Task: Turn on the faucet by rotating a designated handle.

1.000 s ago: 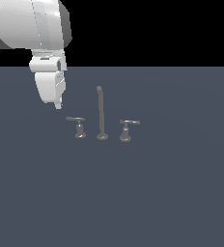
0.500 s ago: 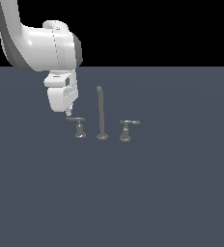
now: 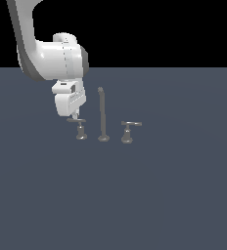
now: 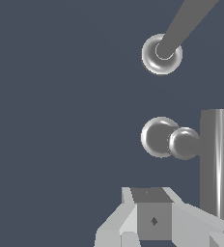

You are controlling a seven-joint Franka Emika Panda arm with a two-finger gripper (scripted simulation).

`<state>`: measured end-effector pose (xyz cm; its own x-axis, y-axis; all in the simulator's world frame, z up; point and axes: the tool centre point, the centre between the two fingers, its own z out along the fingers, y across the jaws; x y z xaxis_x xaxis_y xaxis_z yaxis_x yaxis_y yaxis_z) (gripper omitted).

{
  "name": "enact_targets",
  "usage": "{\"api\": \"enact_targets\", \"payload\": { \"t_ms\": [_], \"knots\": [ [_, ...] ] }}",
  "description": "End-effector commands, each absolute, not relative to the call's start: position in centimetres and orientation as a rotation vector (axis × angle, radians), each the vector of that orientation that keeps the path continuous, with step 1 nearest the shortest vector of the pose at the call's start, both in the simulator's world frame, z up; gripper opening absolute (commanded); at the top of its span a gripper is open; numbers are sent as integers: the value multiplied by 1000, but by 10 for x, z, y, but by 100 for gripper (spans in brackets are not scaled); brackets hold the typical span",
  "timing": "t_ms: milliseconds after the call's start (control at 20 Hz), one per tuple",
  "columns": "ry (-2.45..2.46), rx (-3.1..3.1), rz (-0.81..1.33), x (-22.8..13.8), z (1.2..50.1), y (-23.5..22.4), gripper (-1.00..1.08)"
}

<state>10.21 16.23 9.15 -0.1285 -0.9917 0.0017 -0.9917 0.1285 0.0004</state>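
- The tabletop point(image 3: 113, 195) is a plain slate-grey surface filling the lower part of the exterior view; its near stretch is bare grey.
- The faucet point(image 3: 103, 117) stands further back on it, three separate grey metal pieces in a row.
- The handle to be turned point(image 3: 80, 129) is the piece at the exterior view's left: a short post with a flared foot and a thin bar across its top.
- In the wrist view that handle point(image 4: 181, 142) shows as a round foot, a knob and a long bar.
- The tool point(image 3: 75, 117) hangs just above the outer end of that bar, at or very near it; contact cannot be judged.
- Whether the tool is wide or narrow cannot be told from either view.
- The spout point(image 3: 102, 114) rises tall and thin in the middle, bent at the tip.
- The other handle point(image 3: 128, 132) stands at the exterior view's right, apart from the tool.
- The white arm point(image 3: 52, 53) reaches down from the upper left of the exterior view.
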Motion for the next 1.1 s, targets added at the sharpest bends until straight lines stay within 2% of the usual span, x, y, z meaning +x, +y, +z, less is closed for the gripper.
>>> {"api": "enact_targets", "payload": {
  "t_ms": [0, 350, 800, 900, 1050],
  "knots": [
    [-2372, 2059, 1, 105, 90, 161, -100],
    [-2375, 2056, 1, 106, 89, 161, -100],
    [-2375, 2056, 1, 79, 89, 183, -100],
    [-2346, 2095, 8, 86, 89, 176, -100],
    [-2351, 2089, 6, 77, 89, 177, -100]
  ]
}}
